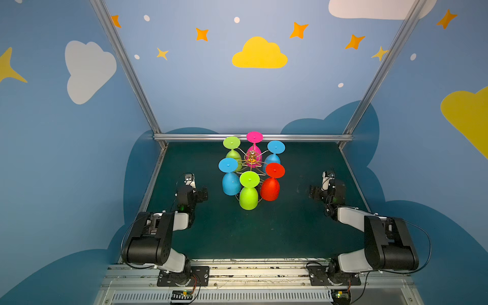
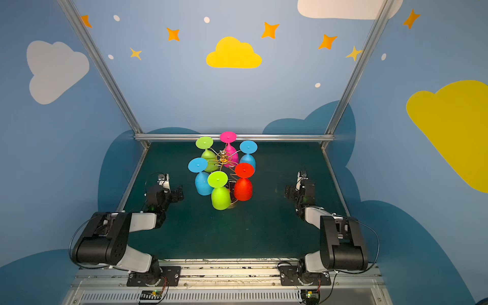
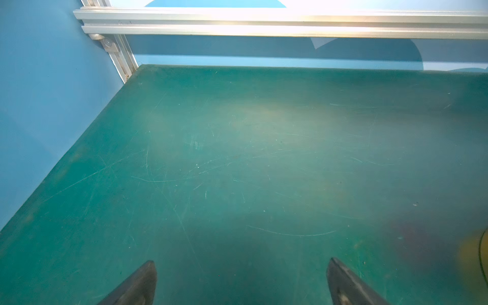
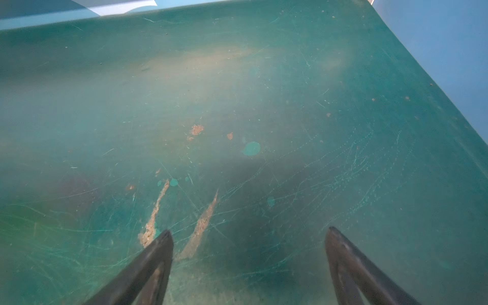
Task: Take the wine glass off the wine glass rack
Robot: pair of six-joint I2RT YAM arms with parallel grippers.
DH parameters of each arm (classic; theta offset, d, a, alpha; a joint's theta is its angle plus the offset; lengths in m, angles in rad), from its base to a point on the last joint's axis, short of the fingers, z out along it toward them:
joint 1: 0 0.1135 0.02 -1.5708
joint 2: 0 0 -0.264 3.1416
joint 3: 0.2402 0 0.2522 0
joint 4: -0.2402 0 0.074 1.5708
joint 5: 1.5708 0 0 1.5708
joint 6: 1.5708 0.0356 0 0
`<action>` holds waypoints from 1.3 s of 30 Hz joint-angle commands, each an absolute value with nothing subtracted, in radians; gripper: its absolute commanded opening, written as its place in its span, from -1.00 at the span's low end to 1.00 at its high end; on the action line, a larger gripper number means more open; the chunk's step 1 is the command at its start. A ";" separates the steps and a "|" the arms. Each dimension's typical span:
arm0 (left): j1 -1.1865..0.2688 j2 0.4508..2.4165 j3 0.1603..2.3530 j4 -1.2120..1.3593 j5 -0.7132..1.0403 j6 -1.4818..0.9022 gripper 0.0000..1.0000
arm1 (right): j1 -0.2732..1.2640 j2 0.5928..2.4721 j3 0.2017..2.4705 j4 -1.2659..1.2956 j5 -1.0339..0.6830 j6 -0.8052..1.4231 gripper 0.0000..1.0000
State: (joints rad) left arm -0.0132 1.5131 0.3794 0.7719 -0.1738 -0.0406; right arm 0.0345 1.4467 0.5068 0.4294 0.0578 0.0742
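Nearest, the left gripper point(image 3: 241, 264) and right gripper point(image 4: 248, 232) stood wide open and empty above the green table point(image 1: 264, 232), well apart on either side of the wine glass rack point(image 1: 251, 157) at centre-far, where six wine glasses point(image 1: 248, 196) hung upside down.

Blue walls point(image 1: 200, 87) painted with clouds point(image 1: 260, 54) and orange stars point(image 1: 298, 30) enclose a scratched dark-green table point(image 1: 264, 232); aluminium frame rails point(image 1: 253, 137) line its far edge and corners.
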 commanded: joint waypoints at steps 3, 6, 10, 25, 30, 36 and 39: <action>-0.010 1.526 0.401 0.796 -0.177 -0.029 0.99 | 0.034 1.457 0.533 0.440 0.044 0.084 0.77; -0.010 1.526 0.401 0.796 -0.177 -0.029 0.99 | 0.034 1.455 0.531 0.441 0.044 0.084 0.77; -0.010 1.526 0.401 0.796 -0.178 -0.029 0.99 | 0.033 1.454 0.532 0.441 0.044 0.084 0.77; -0.010 1.526 0.401 0.797 -0.178 -0.029 0.99 | 0.033 1.455 0.532 0.440 0.044 0.084 0.77; -0.009 1.526 0.402 0.797 -0.177 -0.029 0.99 | 0.033 1.452 0.528 0.443 0.045 0.085 0.77; -0.009 1.526 0.401 0.797 -0.178 -0.030 0.99 | 0.048 1.336 0.543 0.320 0.098 0.101 0.77; -0.008 1.525 0.399 0.795 -0.172 -0.028 0.99 | 0.049 1.231 0.572 0.172 0.129 0.175 0.77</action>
